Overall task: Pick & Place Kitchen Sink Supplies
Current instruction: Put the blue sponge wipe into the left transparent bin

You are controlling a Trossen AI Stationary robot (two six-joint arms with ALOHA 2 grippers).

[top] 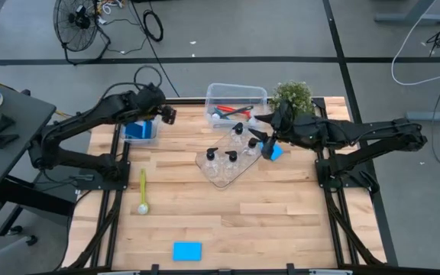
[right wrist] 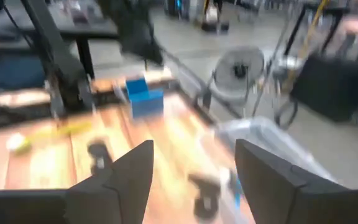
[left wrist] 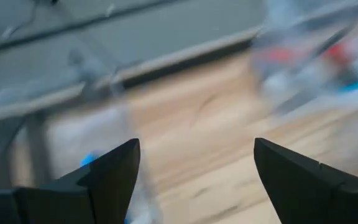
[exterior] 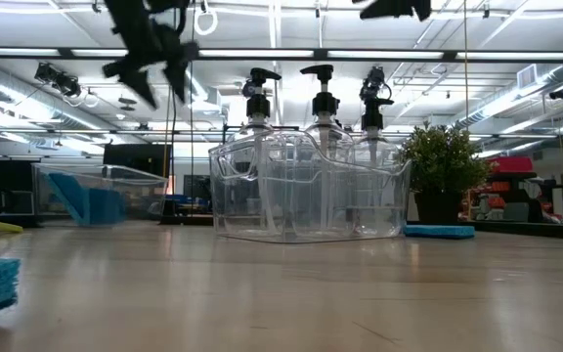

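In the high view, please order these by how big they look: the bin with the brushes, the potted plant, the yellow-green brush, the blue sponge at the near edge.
1. Bin with the brushes, clearly largest.
2. Potted plant.
3. Yellow-green brush and blue sponge: unsure. The brush is longer but slim; the sponge is shorter but wider.

Four clear pump bottles (top: 230,152) with black tops stand upright, clustered mid-table — all in a clear tray. A blue sponge (top: 187,251) lies flat at the near edge, well apart from the rest. Another blue sponge (top: 138,130) stands tilted in the far-left bin. A third sponge (top: 275,152) lies flat just right of the bottles. The yellow-green brush (top: 143,192) lies on the left, handle pointing far, head near. A red brush (top: 234,111) lies slantwise in the far bin, something blue beside it — too small to tell.
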